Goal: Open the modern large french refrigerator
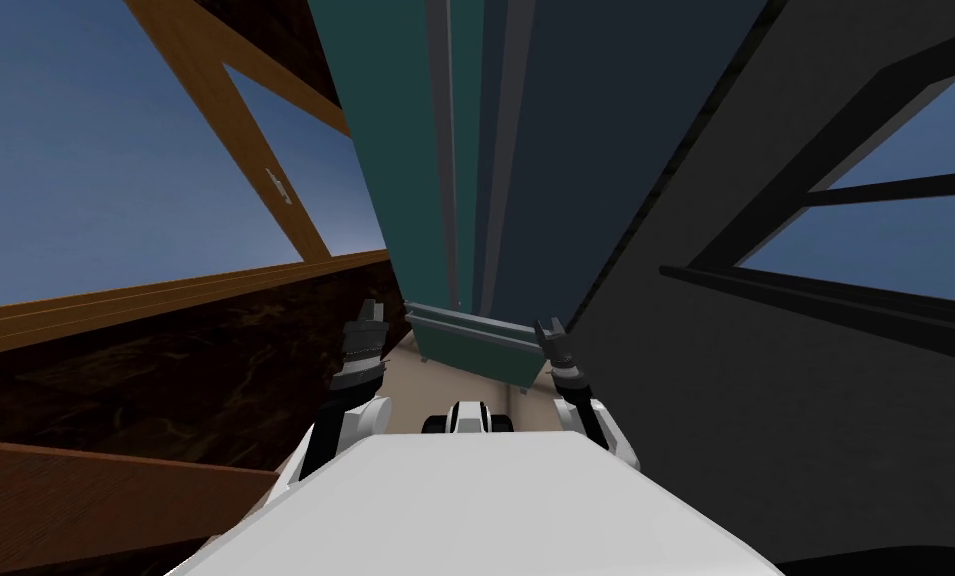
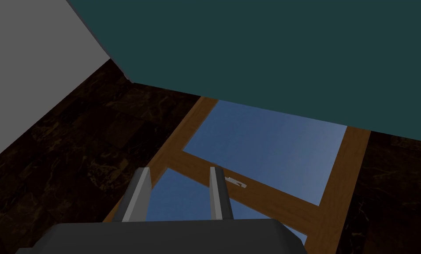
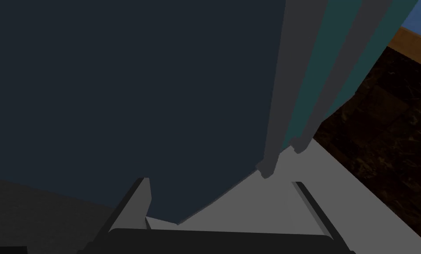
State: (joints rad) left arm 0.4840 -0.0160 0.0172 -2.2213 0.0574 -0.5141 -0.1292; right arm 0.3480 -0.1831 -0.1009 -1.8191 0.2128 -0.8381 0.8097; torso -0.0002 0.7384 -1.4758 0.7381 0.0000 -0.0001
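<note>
1. The refrigerator (image 1: 565, 180) stood tall straight ahead of us, between a dark marbled wall (image 1: 165, 380) on our left and a dark grey wall (image 1: 725, 380) on our right
2. Its teal door (image 1: 390, 170) and its dark blue door (image 1: 615, 100) met at the middle, where two grey handles (image 1: 443, 150) ran side by side along the seam; below them sat a teal drawer front (image 1: 470, 358)
3. Our left claw (image 2: 178, 169) hung low beside the refrigerator's lower left corner (close to the marbled wall). Its fingers (image 2: 139, 194) stood a narrow way apart with nothing between them, pointing toward a wood-framed window (image 2: 266, 141) with a small white latch (image 2: 236, 181). A flat teal face of the refrigerator lay near
4. Our right claw (image 3: 219, 181) hovered near the right end of the drawer front, its fingers (image 3: 132, 207) spread wide and gripping nothing. The dark blue door lay just beyond them, and we could not tell whether a fingertip touched it
5. A dark-framed window (image 1: 895, 240) was set in the grey wall, well apart from both claws
</note>
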